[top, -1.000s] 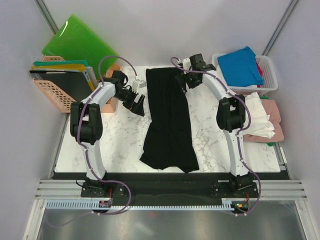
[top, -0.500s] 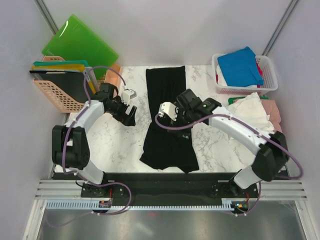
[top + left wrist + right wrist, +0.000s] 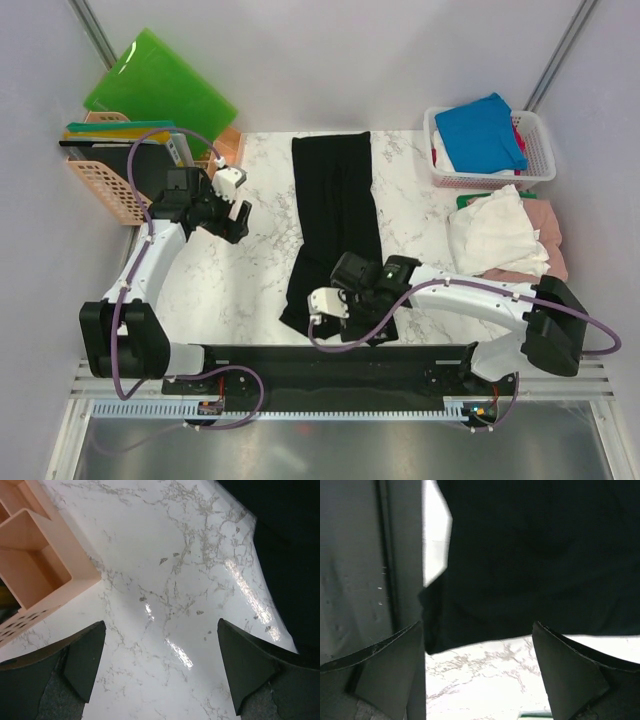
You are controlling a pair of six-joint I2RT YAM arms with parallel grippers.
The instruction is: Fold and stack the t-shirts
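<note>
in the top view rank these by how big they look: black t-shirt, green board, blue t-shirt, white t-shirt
1. black t-shirt, clearly the largest, laid out long down the table
2. green board
3. blue t-shirt and white t-shirt: only the white one is bunched up, but they look too alike to rank

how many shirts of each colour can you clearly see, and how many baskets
black t-shirt: 1
blue t-shirt: 1
white t-shirt: 1
pink t-shirt: 1
baskets: 2, a white basket and a peach basket
total: 6, not counting mostly hidden cloth
</note>
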